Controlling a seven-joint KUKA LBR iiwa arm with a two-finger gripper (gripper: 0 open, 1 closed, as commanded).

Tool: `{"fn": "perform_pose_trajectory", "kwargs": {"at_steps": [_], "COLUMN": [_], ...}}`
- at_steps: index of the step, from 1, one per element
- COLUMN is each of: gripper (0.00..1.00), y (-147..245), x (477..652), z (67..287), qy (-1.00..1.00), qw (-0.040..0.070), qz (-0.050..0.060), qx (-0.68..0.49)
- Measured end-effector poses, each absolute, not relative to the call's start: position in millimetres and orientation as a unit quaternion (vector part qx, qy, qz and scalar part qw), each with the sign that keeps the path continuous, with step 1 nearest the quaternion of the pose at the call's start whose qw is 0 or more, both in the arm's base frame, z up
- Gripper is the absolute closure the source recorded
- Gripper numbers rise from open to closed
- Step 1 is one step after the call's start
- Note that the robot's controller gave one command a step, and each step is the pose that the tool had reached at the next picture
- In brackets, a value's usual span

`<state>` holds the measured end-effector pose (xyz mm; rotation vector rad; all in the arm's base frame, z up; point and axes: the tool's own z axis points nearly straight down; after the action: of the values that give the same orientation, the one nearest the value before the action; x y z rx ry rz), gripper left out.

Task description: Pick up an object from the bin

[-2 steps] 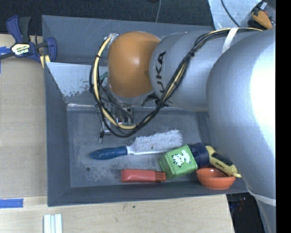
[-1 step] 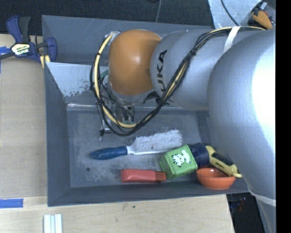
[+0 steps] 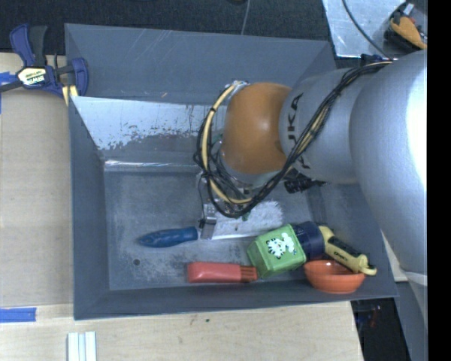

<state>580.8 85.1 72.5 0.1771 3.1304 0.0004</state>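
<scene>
My gripper (image 3: 208,224) is low over the middle of the bin floor, mostly hidden under the arm's wrist. Its tip is right at the right end of a blue, elongated handle-like thing (image 3: 167,237) lying flat on the floor. A pale flat piece (image 3: 237,230) lies just right of the tip. Whether the gripper touches either, I cannot tell. A red brush-like tool (image 3: 220,272) lies along the front wall below the gripper. A green box with a white picture (image 3: 276,250) sits to its right.
At the front right corner lie a dark blue round thing (image 3: 313,237), a yellow and black tool (image 3: 347,255) and an orange bowl (image 3: 334,276). The arm and its cables cover the bin's right and back middle.
</scene>
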Motion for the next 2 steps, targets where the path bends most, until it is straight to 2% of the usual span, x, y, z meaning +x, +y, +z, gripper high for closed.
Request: {"fn": "perform_pose_trajectory", "kwargs": {"at_steps": [1, 2], "gripper": [0.0, 0.0], "y": [96, 129], "x": [577.1, 561.6], "z": [125, 100], "qy": [0.995, 1.0], "qw": [0.007, 0.003], "qz": [0.001, 0.001], "qx": [-0.103, 0.021]}}
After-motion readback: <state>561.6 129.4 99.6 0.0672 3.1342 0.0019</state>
